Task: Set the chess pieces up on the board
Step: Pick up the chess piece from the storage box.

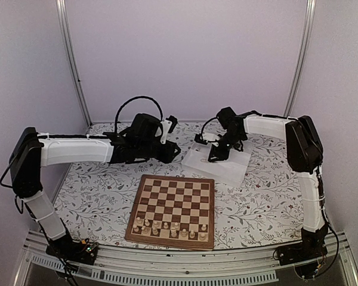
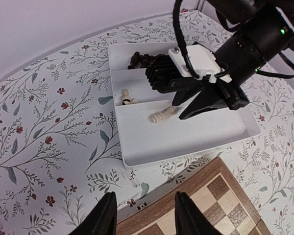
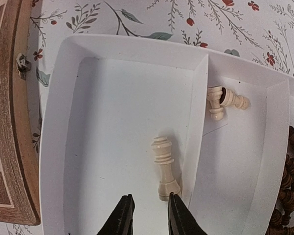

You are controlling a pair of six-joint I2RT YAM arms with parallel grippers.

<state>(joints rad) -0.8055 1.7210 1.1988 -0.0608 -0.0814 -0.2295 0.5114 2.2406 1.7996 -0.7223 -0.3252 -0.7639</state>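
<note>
White cloth printed with thin leafy sprigs and red flowers covers the table [image 1: 268, 196], and at its near middle lies the board [image 1: 174, 199], a flat square of tan and dark brown wooden checks inside a brown wooden border. At about 1 o'clock from the board sits a smooth white plastic tray [image 1: 227, 170] with shallow, sloped walls and dividers. The left end effector [image 2: 144, 200] hangs beyond the middle of the board's far edge at 12 o'clock, its black fingers parted and holding nothing. The right end effector [image 3: 149, 198] is low in the tray's widest compartment, its fingers narrowly apart with nothing between them. Pale pieces [image 1: 170, 228] stand along the board's 6 o'clock edge. Dark turned pieces [image 2: 142, 59] are heaped in the tray's end compartment. Just at 12 o'clock of the right fingertips a cream piece [image 3: 164, 169], crowned and waisted, lies on its side against the divider. Two smaller cream pieces [image 3: 223, 100] lie touching in the narrow compartment beyond it. The step in hand looks like picking the fallen cream piece; the next move likely calls for settling the fingers around its slim stem and closing, then standing it upright on its square.
</note>
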